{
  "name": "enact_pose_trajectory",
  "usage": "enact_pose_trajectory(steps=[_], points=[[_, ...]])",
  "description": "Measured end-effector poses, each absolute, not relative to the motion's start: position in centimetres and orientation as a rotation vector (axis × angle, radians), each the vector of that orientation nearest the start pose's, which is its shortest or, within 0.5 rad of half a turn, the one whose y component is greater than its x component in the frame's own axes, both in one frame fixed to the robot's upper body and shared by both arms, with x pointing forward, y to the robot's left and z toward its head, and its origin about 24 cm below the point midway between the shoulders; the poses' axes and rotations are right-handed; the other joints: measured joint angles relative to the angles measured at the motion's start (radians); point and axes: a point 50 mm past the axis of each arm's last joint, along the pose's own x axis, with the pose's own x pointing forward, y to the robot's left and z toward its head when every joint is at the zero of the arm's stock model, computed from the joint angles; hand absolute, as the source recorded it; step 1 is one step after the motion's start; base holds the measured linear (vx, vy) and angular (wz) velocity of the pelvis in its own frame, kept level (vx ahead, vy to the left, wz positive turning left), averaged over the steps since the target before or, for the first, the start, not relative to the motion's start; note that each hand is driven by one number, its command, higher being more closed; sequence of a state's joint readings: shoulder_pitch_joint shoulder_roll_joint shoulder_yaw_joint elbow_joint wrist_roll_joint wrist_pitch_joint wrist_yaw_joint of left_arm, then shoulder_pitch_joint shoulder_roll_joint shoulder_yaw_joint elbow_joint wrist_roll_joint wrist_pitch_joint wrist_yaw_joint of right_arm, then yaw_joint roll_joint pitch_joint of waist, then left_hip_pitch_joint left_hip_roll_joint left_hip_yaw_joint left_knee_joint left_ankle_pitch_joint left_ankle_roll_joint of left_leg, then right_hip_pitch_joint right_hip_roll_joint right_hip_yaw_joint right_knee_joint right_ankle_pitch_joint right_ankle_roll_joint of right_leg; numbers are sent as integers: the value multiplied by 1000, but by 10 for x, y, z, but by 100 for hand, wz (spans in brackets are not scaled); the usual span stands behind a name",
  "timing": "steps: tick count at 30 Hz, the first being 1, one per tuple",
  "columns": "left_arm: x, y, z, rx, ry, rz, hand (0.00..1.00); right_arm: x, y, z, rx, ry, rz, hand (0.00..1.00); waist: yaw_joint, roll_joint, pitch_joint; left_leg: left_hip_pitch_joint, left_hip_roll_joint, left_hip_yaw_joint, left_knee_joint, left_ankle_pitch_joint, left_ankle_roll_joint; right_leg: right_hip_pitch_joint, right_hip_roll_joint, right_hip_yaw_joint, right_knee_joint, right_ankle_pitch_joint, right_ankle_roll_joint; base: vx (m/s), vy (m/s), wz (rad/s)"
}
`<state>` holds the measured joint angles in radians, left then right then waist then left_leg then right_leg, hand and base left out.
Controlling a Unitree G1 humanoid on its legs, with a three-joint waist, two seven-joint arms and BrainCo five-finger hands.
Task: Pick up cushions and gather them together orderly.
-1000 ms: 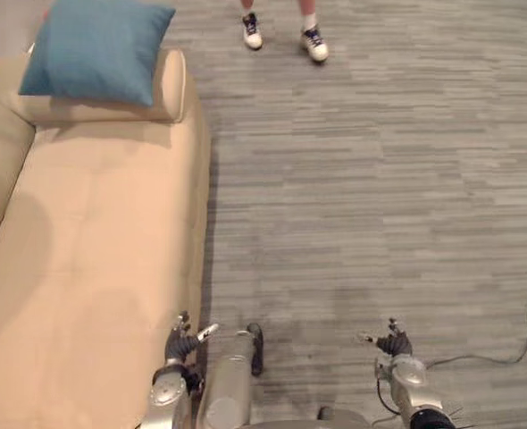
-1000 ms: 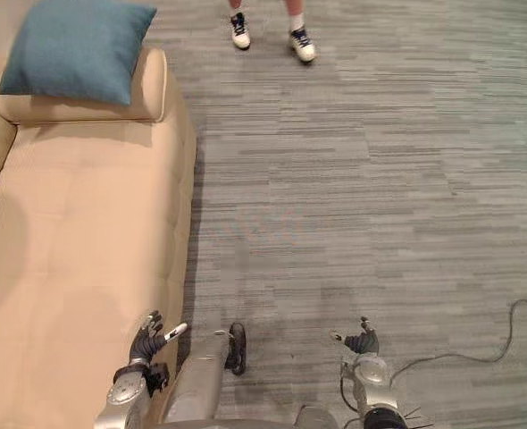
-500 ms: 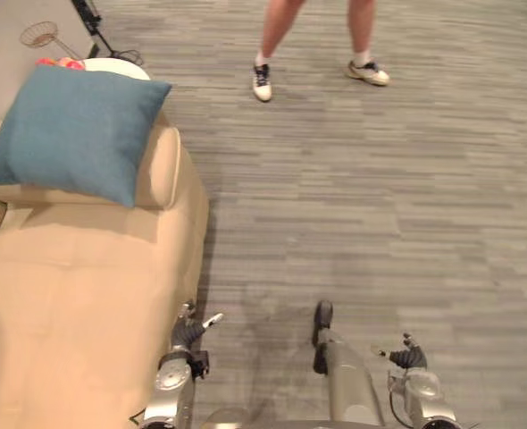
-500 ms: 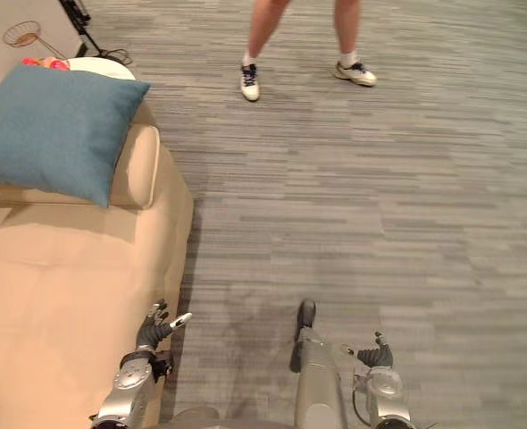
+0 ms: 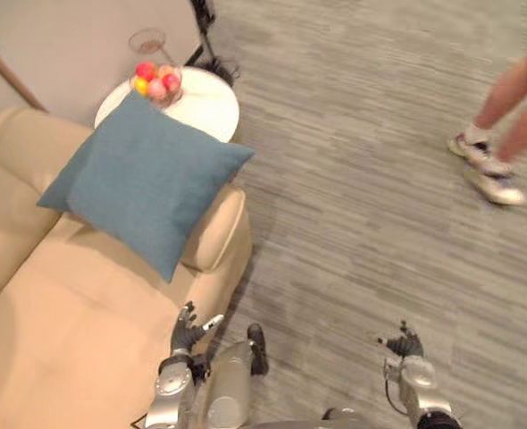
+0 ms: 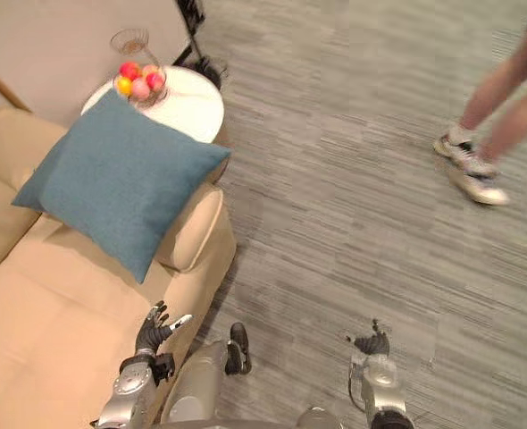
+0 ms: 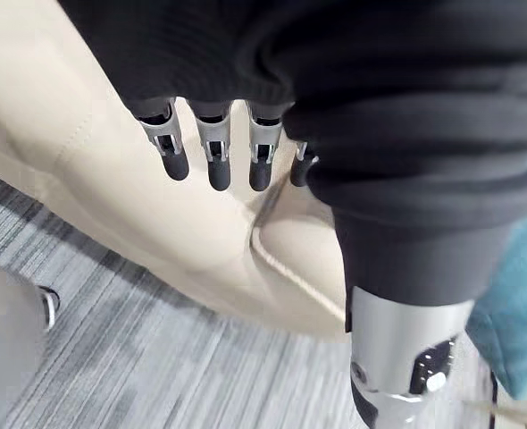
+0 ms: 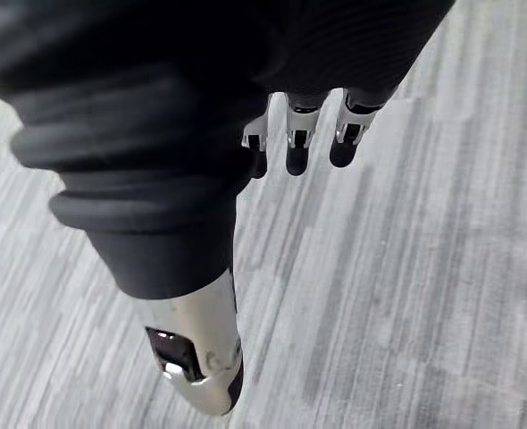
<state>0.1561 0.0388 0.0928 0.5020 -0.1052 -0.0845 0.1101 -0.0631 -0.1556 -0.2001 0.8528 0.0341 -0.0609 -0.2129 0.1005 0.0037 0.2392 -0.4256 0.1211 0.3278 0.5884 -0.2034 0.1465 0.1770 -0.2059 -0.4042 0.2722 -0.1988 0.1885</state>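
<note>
Left robot hand (image 5: 187,331) hangs slack and empty by the sofa (image 5: 67,349), right robot hand (image 5: 405,344) likewise over the floor (image 5: 353,223). Blue cushion (image 5: 147,179) leans on the armrest (image 5: 215,229), likely beyond reach.

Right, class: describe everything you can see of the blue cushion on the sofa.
The cushion is square, teal-blue, of finely woven-looking cloth, plump with pointed corners. It leans tilted on the beige sofa's rolled armrest, one corner down towards the seat, another pointing towards the round white table. The open left hand is apart from it, lower down by the seat's edge.
</note>
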Motion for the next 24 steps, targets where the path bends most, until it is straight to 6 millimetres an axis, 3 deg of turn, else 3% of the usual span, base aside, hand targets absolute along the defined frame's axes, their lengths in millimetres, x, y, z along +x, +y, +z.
enact_pose_trajectory(steps=[1,2,3,4,5,6,8,10,11,12,13,14,15,16,17,18,19,20,21,22,24], points=[[163,195,-94,-51,584,287,0,191,-244,-103,-121,699,-441,0,1,0,0,34,-5,4,11,-49,-6,-38,-33,33,148,8,28,559,207,26],[154,196,-99,-49,613,292,0,193,-241,-103,-137,694,-424,0,-2,-9,-2,91,-30,-1,2,-87,-12,-116,-91,90,387,78,71,535,196,28],[151,197,-100,-45,624,296,0,192,-241,-103,-149,699,-412,0,-7,-14,-5,124,-50,-14,-7,-106,-12,-176,-118,120,548,122,73,505,119,46],[149,199,-101,-44,629,302,0,189,-241,-105,-152,708,-405,0,-9,-17,-7,157,-68,-35,-19,-119,-11,-231,-131,135,683,111,54,496,27,72],[145,202,-102,-44,637,315,0,185,-241,-107,-153,721,-401,0,-7,-18,-8,221,-89,-65,-55,-133,-10,-308,-137,132,813,58,-5,501,-3,82],[140,202,-105,-51,654,324,0,181,-240,-109,-159,734,-396,0,-7,-16,-11,277,-101,-91,-94,-136,-14,-360,-136,101,820,16,-61,490,-36,78],[136,206,-106,-62,663,346,0,179,-238,-111,-171,742,-378,0,-15,-11,-13,334,-112,-162,-134,-137,-17,-452,-101,78,708,-34,-94,513,-108,99],[142,206,-104,-82,645,360,0,178,-237,-111,-173,744,-375,0,-22,-1,-13,353,-113,-280,-153,-135,-21,-520,6,158,485,-48,-88,434,-206,150],[148,204,-102,-84,633,362,0,176,-239,-111,-175,746,-381,0,-45,2,-16,354,-114,-378,-157,-128,-35,-531,85,285,257,-20,-56,433,-260,232],[156,203,-101,-89,621,366,0,170,-242,-113,-175,756,-398,0,-60,-9,-22,344,-131,-462,-145,-123,-91,-506,106,396,37,64,-18,432,-282,264],[160,202,-99,-98,611,366,0,166,-243,-114,-178,763,-404,0,-60,-13,-25,342,-140,-506,-124,-136,-127,-492,107,428,-30,186,-19,435,-346,249],[163,192,-101,-129,615,364,0,161,-248,-115,-177,773,-421,0,-47,22,-28,325,-115,-559,-86,-160,-169,-461,119,388,-19,241,-86,324,-295,160],[162,190,-101,-142,614,370,0,162,-249,-114,-176,768,-425,0,-24,34,-36,310,-91,-565,-79,-149,-191,-460,125,368,-13,233,-96,407,-422,163],[164,186,-100,-169,608,373,0,171,-250,-106,-157,716,-438,0,-7,33,-39,285,-73,-556,-69,-100,-273,-436,107,287,-9,199,-122,279,-317,160],[165,183,-99,-192,600,377,0,176,-250,-101,-142,679,-449,0,-10,34,-39,275,-50,-518,-60,-69,-320,-398,94,217,-11,176,-143,291,-374,174],[165,182,-99,-200,597,378,0,177,-250,-100,-135,670,-455,0,-6,33,-38,269,-31,-484,-50,-55,-323,-372,93,185,-15,168,-156,192,-250,194],[166,182,-97,-204,588,376,0,178,-247,-99,-102,655,-471,0,-6,24,-33,249,26,-365,-36,-52,-317,-302,91,112,-28,153,-175,177,-248,188],[168,182,-95,-204,576,371,0,176,-248,-97,-79,641,-500,0,-6,20,-37,243,61,-248,-57,-23,-276,-262,81,52,-31,135,-170,114,-169,191],[169,181,-94,-204,572,369,0,174,-251,-97,-75,634,-515,0,-9,15,-41,237,78,-180,-77,20,-233,-246,78,20,-30,125,-167,76,-119,173],[169,184,-93,-192,562,365,0,170,-255,-97,-59,635,-543,0,-5,0,-53,232,88,-58,-112,25,-216,-230,60,-25,-36,92,-151,69,-58,155],[168,189,-93,-170,563,358,0,171,-254,-98,-36,641,-556,0,-5,-10,-63,232,85,29,-182,31,-203,-235,51,-70,-55,83,-142,44,-3,116]])
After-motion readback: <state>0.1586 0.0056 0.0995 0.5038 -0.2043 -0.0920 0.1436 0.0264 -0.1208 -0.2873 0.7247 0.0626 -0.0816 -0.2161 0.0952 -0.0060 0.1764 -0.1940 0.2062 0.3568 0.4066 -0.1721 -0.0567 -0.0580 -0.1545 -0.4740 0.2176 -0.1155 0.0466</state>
